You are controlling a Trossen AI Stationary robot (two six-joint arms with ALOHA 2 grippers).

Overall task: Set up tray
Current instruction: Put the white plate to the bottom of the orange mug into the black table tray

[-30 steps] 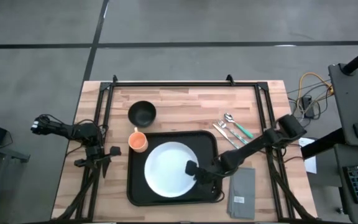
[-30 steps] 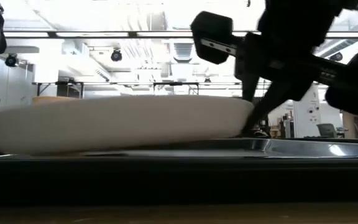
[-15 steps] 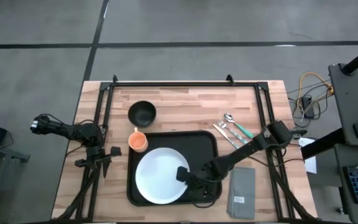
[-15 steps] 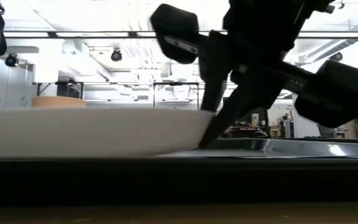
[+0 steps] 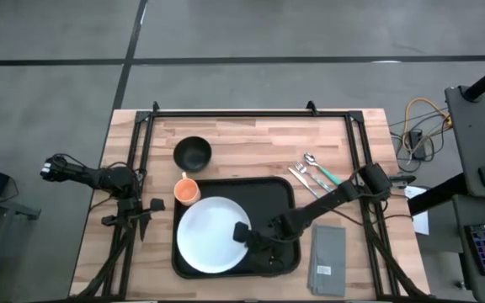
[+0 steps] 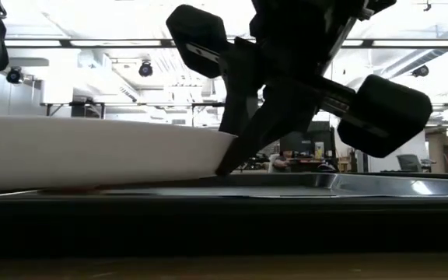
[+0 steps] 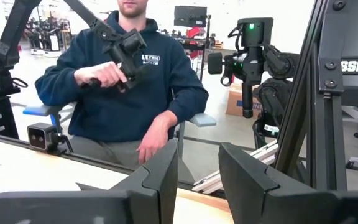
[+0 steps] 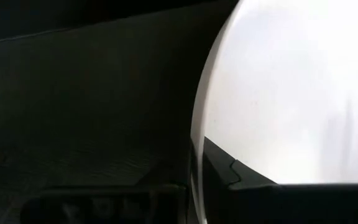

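Right end effector (image 5: 244,235) is clamped shut on the white plate's (image 5: 209,236) rim inside the tray (image 5: 281,190); left end effector (image 7: 197,177) waits half-open, empty, over the bench's (image 5: 251,135) left side.

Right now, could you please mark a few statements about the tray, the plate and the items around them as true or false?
1. The white plate lies in the tray. True.
2. The right gripper is at the plate's rim. True.
3. The orange cup stands on the plate. False: it stands beside the tray, on the table.
4. The grey napkin lies in the tray. False: it lies beside it.
5. The left gripper holds the black bowl. False: it holds nothing.
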